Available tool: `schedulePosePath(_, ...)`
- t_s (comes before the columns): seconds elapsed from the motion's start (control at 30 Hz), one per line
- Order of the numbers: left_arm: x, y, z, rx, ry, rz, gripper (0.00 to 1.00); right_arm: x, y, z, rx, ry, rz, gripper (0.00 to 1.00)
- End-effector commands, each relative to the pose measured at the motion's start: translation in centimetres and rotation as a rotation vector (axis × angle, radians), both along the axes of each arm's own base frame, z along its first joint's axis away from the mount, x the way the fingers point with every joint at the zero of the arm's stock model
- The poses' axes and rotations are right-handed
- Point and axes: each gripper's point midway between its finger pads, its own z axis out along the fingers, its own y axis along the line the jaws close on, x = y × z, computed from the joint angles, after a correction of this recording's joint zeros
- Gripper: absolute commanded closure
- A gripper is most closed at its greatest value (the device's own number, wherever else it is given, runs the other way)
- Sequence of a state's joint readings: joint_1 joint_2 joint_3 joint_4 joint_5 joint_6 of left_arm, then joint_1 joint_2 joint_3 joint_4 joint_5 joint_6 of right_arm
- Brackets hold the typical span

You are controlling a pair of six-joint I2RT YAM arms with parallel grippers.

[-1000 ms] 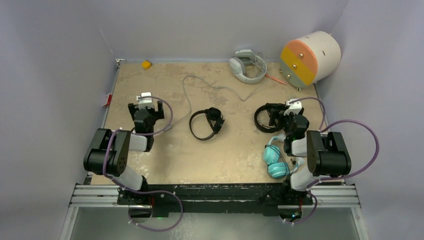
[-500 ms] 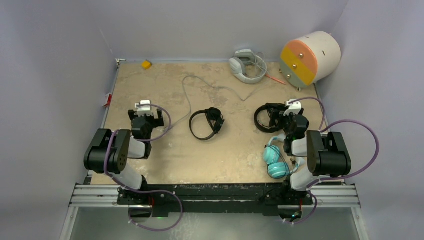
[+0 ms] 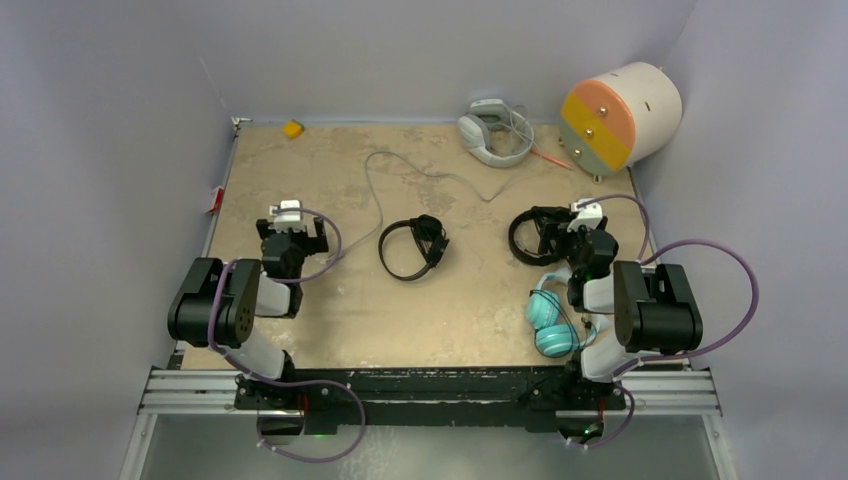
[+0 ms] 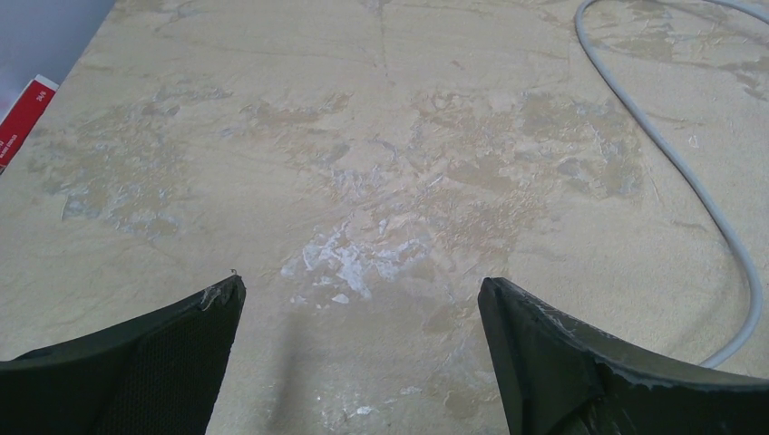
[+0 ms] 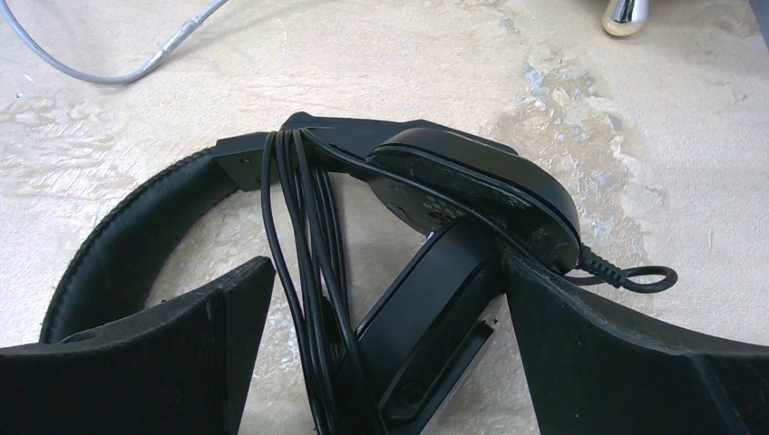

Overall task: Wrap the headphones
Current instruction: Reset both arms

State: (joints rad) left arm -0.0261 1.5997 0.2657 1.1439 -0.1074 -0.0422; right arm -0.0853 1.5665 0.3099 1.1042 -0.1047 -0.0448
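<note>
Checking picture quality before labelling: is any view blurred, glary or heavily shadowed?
Top external: even, soft light, only faint shadows on the table. Left wrist: surface sharp, a dim shadow between the fingers. Right wrist: black headphones crisp, no strong glare.

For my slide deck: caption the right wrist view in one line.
Open right gripper above black headphones on the tan table, thin black cord looped in several strands over the band.
</note>
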Motion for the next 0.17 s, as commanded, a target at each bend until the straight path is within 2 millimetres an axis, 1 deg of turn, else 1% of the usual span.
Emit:
schedulePosePath(0.0,1.11,-0.16,1.93,-0.025,-0.071,-0.009,0.00,0.90,0.31,1.28,-0.011,-0.045,0.022,0.01)
schedulePosePath(0.13,1.01,-0.13,1.96,-0.024,-0.073,-0.008,0.00,0.87,0.30,1.23,-0.011,-0.043,0.022,0.01)
